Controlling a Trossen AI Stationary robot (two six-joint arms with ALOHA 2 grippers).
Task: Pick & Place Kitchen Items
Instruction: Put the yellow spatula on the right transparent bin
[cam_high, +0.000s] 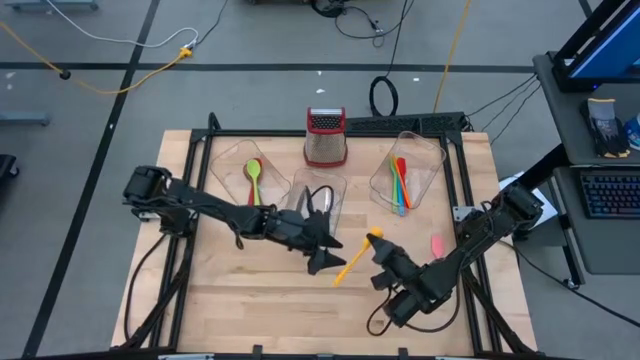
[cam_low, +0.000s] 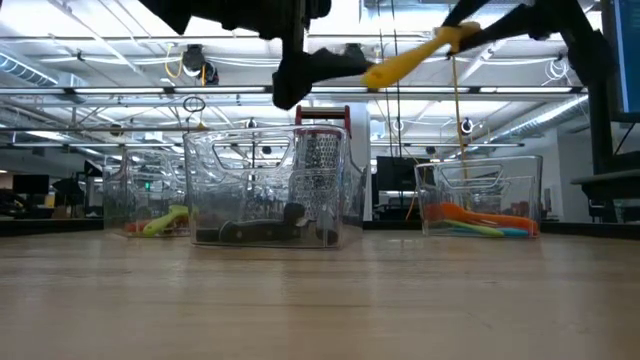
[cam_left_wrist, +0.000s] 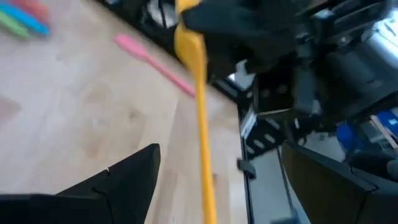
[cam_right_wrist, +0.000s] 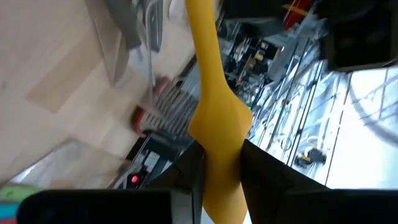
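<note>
My right hand (cam_high: 378, 243) is clamped on the wide end of the yellow spatula (cam_high: 354, 262), holding it up off the tabletop (cam_high: 250, 300) with the handle slanting out toward my left hand (cam_high: 322, 257). My left hand is spread wide right at the handle, not yet gripping it. This looks like a hand-over in mid-air. If I let go with the right before the left has closed, the spatula would drop to the tabletop. My left fingers (cam_left_wrist: 118, 180) sit on either side of the thin handle, so closing now could pinch it. The pink spatula (cam_high: 437, 244) lies loose near my right arm. The middle tub (cam_high: 318, 196) holds the knives (cam_low: 262, 232), and a swinging handle could knock it.
</note>
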